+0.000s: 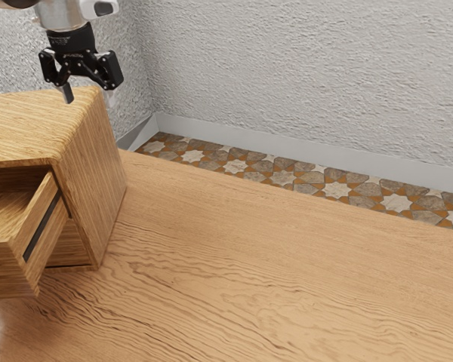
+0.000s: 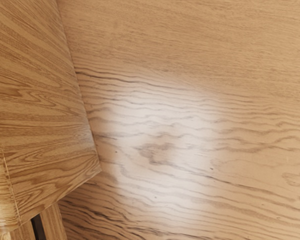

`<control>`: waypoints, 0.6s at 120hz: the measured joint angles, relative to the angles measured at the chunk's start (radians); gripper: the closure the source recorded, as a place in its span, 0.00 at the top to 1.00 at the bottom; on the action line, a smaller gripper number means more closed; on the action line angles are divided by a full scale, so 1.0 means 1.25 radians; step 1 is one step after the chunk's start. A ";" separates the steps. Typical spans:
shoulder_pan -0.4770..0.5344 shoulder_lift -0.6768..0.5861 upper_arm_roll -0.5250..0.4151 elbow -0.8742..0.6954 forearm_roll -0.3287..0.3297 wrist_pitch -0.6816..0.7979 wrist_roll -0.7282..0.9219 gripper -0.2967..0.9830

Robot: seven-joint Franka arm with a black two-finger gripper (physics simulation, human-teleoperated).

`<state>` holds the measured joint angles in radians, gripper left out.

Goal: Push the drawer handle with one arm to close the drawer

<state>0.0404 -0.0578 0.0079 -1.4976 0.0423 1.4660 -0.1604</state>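
Main risk: hand comes down too early. Gripper (image 1: 81, 69) is up by the cabinet top (image 1: 38, 124), near its far corner, behind the drawer front, so a straight drop could hit the cabinet edge or slide down the side wall (image 1: 94, 185) and never reach the handle side. Risk 2: push lands on the drawer's side panel (image 1: 41, 219) instead of the front (image 1: 4, 268); that likely skews the drawer on its dark rail (image 1: 41, 230) and jams it. Risk 3: off-centre push, same cause, or the 2 fingers snag the rim.

Gripper state: 2 fingers spread wide, nothing held, no contact seen. Drawer is pulled out of the cabinet, at the exterior view's left; handle's exact spot, can't tell.

Around: wooden table (image 1: 264, 279) under it all, textured wall (image 1: 309, 68) and patterned floor (image 1: 287, 177) beyond. In the way: cabinet body, between hand and drawer front. Probably needs to go round first.
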 joint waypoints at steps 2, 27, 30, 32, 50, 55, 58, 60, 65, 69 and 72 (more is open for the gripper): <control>0.000 0.000 0.000 0.000 0.001 0.000 -0.001 0.77; 0.006 0.003 -0.001 0.167 -0.009 -0.047 -0.004 0.77; 0.007 0.001 -0.002 0.213 -0.011 -0.066 -0.004 0.77; 0.007 0.001 -0.003 0.237 -0.012 -0.078 -0.004 0.77; -0.005 -0.006 -0.017 0.299 -0.015 -0.156 -0.006 0.77; -0.010 -0.008 -0.019 0.301 -0.014 -0.171 -0.007 0.77; -0.012 -0.010 -0.020 0.302 -0.014 -0.180 -0.007 0.77; -0.013 -0.010 -0.020 0.302 -0.014 -0.186 -0.007 0.77; -0.012 -0.011 -0.021 0.303 -0.014 -0.199 -0.008 0.77; -0.011 -0.011 -0.021 0.302 -0.014 -0.210 -0.008 0.77; -0.009 -0.011 -0.021 0.302 -0.014 -0.217 -0.008 0.77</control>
<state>0.0286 -0.0715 -0.0184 -1.1198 0.0252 1.1945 -0.1706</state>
